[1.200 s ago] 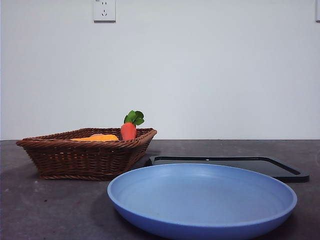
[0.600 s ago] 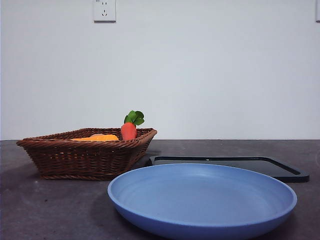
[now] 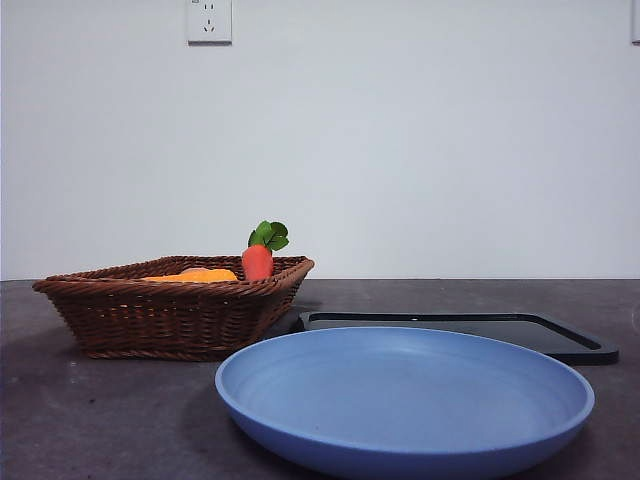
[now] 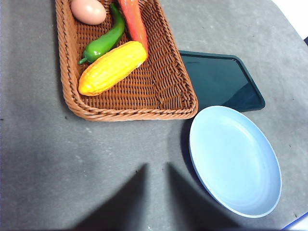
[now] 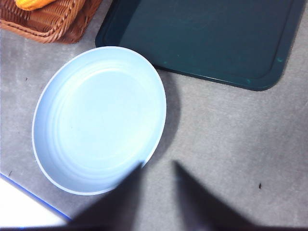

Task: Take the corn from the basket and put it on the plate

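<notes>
While both arms hang high above the counter [image 4: 57,159], four things can be counted in the one basket [image 4: 168,91]: one corn [image 4: 111,68], one green pepper [image 4: 104,41], one carrot [image 4: 134,24] and one egg [image 4: 88,10]. The corn lies slantwise in the upper left of the left wrist frame, on the basket's woven floor, its upper end touching the carrot and its long side just beside the pepper. Nothing grips it.

One plate [image 4: 234,159] sits in the lower right of that frame, bare, just beside the basket's corner. One black tray [image 4: 221,82] lies at the right centre, right of the basket and above the plate, close to both.

In the front frame the basket stands at centre left, with the corn [image 3: 195,276] showing only as an orange strip above the rim and the carrot's leaves poking up behind it. The plate [image 3: 404,400] fills the lower middle, the tray [image 3: 470,328] behind it. No arm shows there.

The left gripper [image 4: 155,168] has its jaws a narrow gap apart, holding nothing, above bare counter. The right gripper [image 5: 158,168] also has its jaws slightly parted and empty, over the plate's [image 5: 98,120] edge at the lower centre of its frame.
</notes>
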You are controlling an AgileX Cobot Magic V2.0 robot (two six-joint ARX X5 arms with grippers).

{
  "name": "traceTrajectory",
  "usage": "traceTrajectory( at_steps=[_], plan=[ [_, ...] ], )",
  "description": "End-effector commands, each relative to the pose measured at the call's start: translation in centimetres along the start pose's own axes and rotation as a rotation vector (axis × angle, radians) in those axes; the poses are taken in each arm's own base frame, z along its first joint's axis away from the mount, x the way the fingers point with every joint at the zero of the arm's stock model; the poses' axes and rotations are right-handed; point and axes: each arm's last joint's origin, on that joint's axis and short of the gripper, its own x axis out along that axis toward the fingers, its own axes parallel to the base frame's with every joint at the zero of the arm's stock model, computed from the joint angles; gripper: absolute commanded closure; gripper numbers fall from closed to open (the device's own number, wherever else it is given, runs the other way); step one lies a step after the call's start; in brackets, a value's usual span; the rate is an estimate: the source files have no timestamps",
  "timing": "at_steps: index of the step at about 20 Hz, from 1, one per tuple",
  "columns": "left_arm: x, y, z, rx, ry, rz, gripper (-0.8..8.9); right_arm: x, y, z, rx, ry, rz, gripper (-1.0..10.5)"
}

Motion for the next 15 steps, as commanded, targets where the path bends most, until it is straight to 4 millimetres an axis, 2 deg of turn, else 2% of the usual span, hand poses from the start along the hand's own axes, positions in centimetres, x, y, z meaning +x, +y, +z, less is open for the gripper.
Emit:
traceTrajectory(
  at_steps=[1, 2, 7, 15],
  plan=[
    [-0.3, -0.3, 0.6, 0.038, -0.024, -0.007, 4.23, -0.2, 0.2, 0.4, -0.025, -0.014, 0.005, 6.5],
    [-0.3, -0.3, 0.6, 0.038, -0.024, -0.007, 3.67, -0.2, 0.2, 0.5, -0.025, -0.014, 0.008, 6.5],
    [-0.3, -0.3, 0.6, 0.038, -0.023, -0.007, 3.68, 1.3, -0.2, 1.2, -0.009, 0.038, 0.031, 6.5],
    [-0.3, -0.3, 0.6, 0.038, -0.023, -0.007, 3.70, 8.1, -0.9, 2.8, -0.006, 0.205, 0.074, 6.5]
  ],
)
